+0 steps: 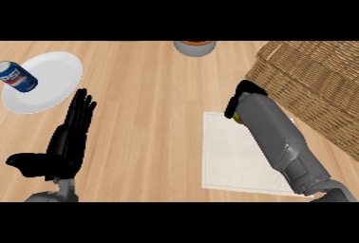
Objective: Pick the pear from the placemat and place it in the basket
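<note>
My right hand (245,94) hangs over the far edge of the white placemat (231,159), just left of the wicker basket (316,83). Its fingers are curled downward and inward. Only a small yellow-green sliver of the pear (238,118) shows beneath the wrist, and the hand and forearm hide everything else of it. The placemat's visible surface holds nothing else. My left hand (72,130) rests open at the lower left, fingers straight and pointing away, thumb out to the left.
A white plate (52,71) at the far left carries a blue soda can (18,76). A grey round container (194,47) stands at the back edge. The basket fills the right side, rim close to my right forearm.
</note>
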